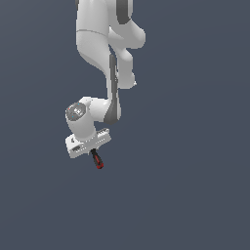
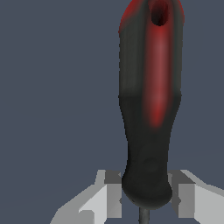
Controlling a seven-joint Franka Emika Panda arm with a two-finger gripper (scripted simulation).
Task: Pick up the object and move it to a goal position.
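The object [image 1: 96,159] is a tiny black and red stick-like tool. In the exterior view it hangs just under my white gripper [image 1: 93,152], red end down and away from the hand. In the wrist view the object [image 2: 151,109] fills the frame, a black handle with red stripes and a hole at its far end. Its black end and thin shaft sit between my two fingers [image 2: 107,197], which close on it from both sides. The gripper is shut on the object and holds it in the air.
Only a plain dark grey-blue surface shows around the arm [image 1: 105,53] in both views. No goal marker or other thing shows.
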